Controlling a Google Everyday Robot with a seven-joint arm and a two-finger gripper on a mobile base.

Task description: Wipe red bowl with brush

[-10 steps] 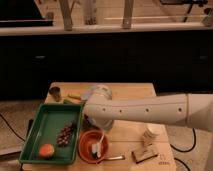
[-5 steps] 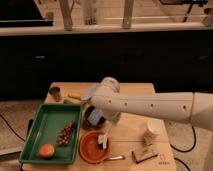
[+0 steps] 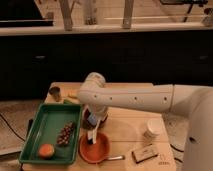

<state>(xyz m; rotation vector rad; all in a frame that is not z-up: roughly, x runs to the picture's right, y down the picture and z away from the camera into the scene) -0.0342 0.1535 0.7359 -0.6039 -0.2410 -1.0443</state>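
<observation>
The red bowl (image 3: pixel 96 148) is a shallow orange-red dish on the wooden table, just right of the green tray. My gripper (image 3: pixel 94 121) hangs straight down from the white arm, right above the bowl. It is shut on the brush (image 3: pixel 92 134), whose pale white handle points down, with its lower end inside the bowl. The bristle head is too dark and small to make out against the bowl.
A green tray (image 3: pixel 44 120) at the left holds grapes (image 3: pixel 65 133) and an orange fruit (image 3: pixel 46 150). A thin metal utensil (image 3: pixel 115 158), a brown block (image 3: pixel 145 153) and a white cup (image 3: pixel 151 129) lie to the right of the bowl. A small dark cup (image 3: pixel 54 92) stands at the back left.
The arm's wrist has swung to the left and a little higher. The brush stays down in the red bowl, shifted slightly. The bowl has not moved.
</observation>
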